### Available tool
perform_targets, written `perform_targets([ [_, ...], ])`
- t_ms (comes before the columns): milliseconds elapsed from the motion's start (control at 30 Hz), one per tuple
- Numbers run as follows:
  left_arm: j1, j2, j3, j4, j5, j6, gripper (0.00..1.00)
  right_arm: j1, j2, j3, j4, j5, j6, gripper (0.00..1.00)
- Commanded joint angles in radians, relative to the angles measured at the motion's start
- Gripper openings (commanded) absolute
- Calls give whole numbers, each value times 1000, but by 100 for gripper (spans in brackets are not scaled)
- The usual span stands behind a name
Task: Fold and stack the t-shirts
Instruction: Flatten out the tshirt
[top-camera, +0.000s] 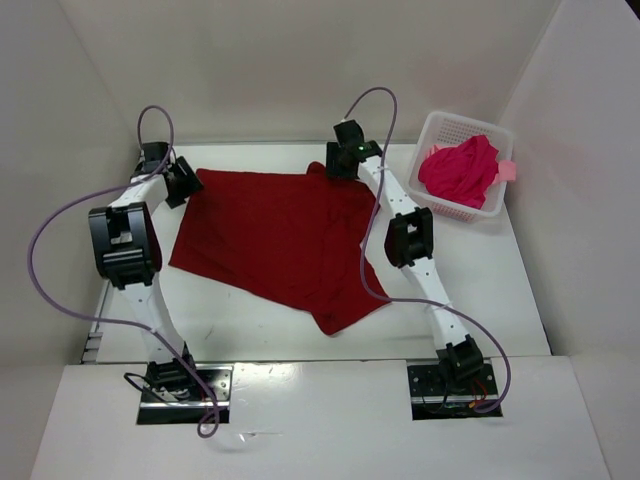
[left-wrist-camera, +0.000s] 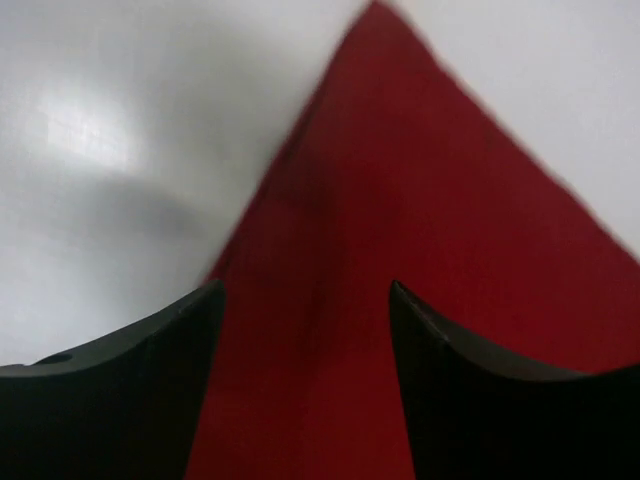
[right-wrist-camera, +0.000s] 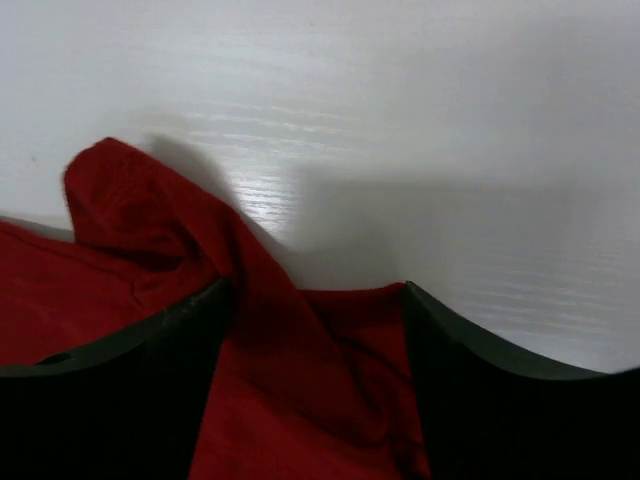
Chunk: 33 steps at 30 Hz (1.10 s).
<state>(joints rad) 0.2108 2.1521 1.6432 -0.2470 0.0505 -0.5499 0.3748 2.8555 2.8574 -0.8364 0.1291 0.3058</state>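
A dark red t-shirt (top-camera: 275, 235) lies spread on the white table, with a flap folded over on its right side. My left gripper (top-camera: 187, 184) stands open over the shirt's far left corner. In the left wrist view the flat red cloth (left-wrist-camera: 400, 200) runs between the spread fingers of that gripper (left-wrist-camera: 305, 288). My right gripper (top-camera: 341, 161) is open at the shirt's far right corner, where a rumpled fold of red cloth (right-wrist-camera: 300, 340) lies between its fingers (right-wrist-camera: 316, 286). A bright crimson-pink t-shirt (top-camera: 458, 170) is bundled in the basket, and a bit of salmon pink cloth (top-camera: 507, 170) shows beside it.
The white perforated basket (top-camera: 441, 124) stands at the far right of the table. White walls close in the table at the back and sides. Purple cables loop from both arms.
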Motion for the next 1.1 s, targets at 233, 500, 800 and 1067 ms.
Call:
perform_targets([
  [233,-134,-471,-419,-92,-38,55,63,-34,13,5,39,-105,18,20],
  [500,-134,-564,-493,-189,-141,67,66,-66,-21,126,186,-45,42,18],
  [800,-143,-548,-542,-107,-208,56,66,-66,-278,64,77,-74,-13,58],
  [1067,-177,-451,-491,-77,-325,99,61,-56,-1013,-846,362,-108,-43,35],
])
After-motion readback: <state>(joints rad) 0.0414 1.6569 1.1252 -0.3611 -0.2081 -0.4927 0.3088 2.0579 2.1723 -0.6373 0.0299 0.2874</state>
